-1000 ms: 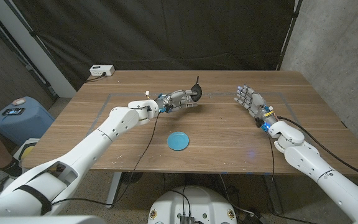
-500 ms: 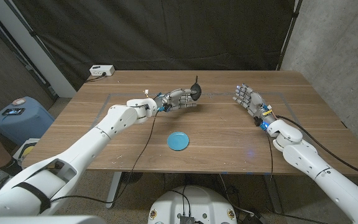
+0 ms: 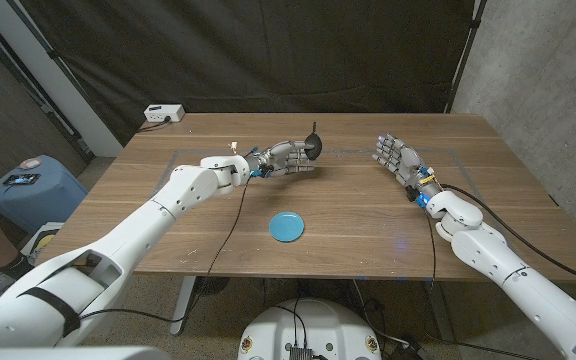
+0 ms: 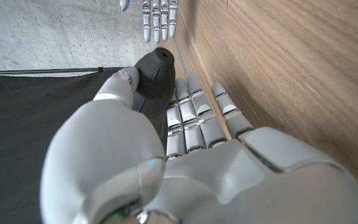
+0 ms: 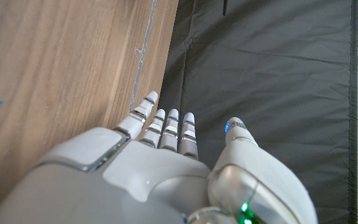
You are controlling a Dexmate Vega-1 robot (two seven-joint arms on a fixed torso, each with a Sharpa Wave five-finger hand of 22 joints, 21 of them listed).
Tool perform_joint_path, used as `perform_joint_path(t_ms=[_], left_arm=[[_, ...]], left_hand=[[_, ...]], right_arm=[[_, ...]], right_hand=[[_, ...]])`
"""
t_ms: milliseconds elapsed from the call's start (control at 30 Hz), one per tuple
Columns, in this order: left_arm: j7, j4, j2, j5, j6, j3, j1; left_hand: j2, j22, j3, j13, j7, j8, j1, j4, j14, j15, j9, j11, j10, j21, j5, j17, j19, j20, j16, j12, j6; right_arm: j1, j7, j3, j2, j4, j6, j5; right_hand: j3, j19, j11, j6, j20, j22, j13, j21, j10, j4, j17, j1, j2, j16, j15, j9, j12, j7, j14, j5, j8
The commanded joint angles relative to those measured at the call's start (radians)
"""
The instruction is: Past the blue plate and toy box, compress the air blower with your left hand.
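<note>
Left hand: grey-and-white robot left hand wraps the black rubber air blower bulb; in the left wrist view the thumb sits on one side of the bulb and the fingers run along the other, next to the wood.
Right hand: right hand stands apart from everything, fingers spread, holding nothing, near the desk's right side toward the far edge.
Blower position: above the far half of the wooden desk, about mid-width, beyond the small round blue plate, which lies near the front edge.
Handling: judging by look, a light, soft hollow bulb; should collapse under a modest squeeze and spring back. Matte rubber, likely grippy, not fragile.
Where to hold: bulb's widest part, thumb opposing fingers, as it is now. Keep off the thin nozzle, which sticks up and could tip the blower if pushed.
Risk: light body may roll or slide in the hand if pressure is uneven.
Hidden: most of the bulb is covered by the hand; can't tell how far it is already compressed, but it is lifted off the desk.
Unclear: no toy box is visible on the desk. Contact under the fingers is not visible.
</note>
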Motion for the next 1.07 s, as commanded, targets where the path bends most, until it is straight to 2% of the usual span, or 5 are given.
perform_joint_path(t_ms=[33, 567, 1067], left_arm=[[-0.040, 0.029, 0.002, 0.013, 0.003, 0.009, -0.024], [-0.034, 0.013, -0.004, 0.020, 0.009, 0.011, -0.022], [-0.018, 0.007, -0.013, 0.022, -0.001, 0.012, -0.012]], left_hand=[[0.003, 0.003, 0.000, 0.005, -0.003, -0.008, -0.013, -0.001, -0.007, 0.002, 0.003, 0.001, -0.010, -0.004, -0.002, 0.003, -0.005, -0.002, -0.001, -0.004, -0.005], [0.008, 0.004, 0.004, 0.008, -0.005, -0.014, -0.011, -0.012, -0.004, 0.000, 0.008, -0.001, -0.001, -0.003, -0.004, 0.001, -0.004, -0.003, 0.003, -0.003, 0.005], [0.015, 0.004, 0.009, 0.011, -0.009, -0.017, -0.007, -0.023, -0.003, -0.002, 0.013, -0.004, 0.002, -0.001, -0.006, 0.000, -0.002, -0.004, 0.006, -0.004, 0.018]], right_arm=[[0.008, -0.012, -0.008, 0.013, 0.006, 0.004, -0.007], [-0.018, -0.020, 0.007, 0.005, -0.012, 0.021, -0.004], [-0.002, 0.009, 0.010, 0.003, 0.017, 0.022, 0.007]], right_hand=[[0.002, 0.011, -0.001, 0.007, -0.011, 0.003, 0.001, -0.001, 0.004, -0.008, 0.001, -0.008, 0.004, 0.002, -0.018, 0.000, 0.000, 0.000, 0.006, -0.001, 0.003], [0.003, 0.011, -0.002, 0.008, -0.011, 0.003, 0.001, -0.001, 0.005, -0.009, 0.001, -0.008, 0.003, 0.002, -0.019, 0.000, 0.001, 0.000, 0.006, -0.001, 0.003], [0.003, 0.011, -0.002, 0.008, -0.012, 0.003, 0.001, -0.001, 0.006, -0.009, 0.001, -0.009, 0.004, 0.002, -0.019, 0.000, 0.001, 0.000, 0.006, -0.001, 0.003]])
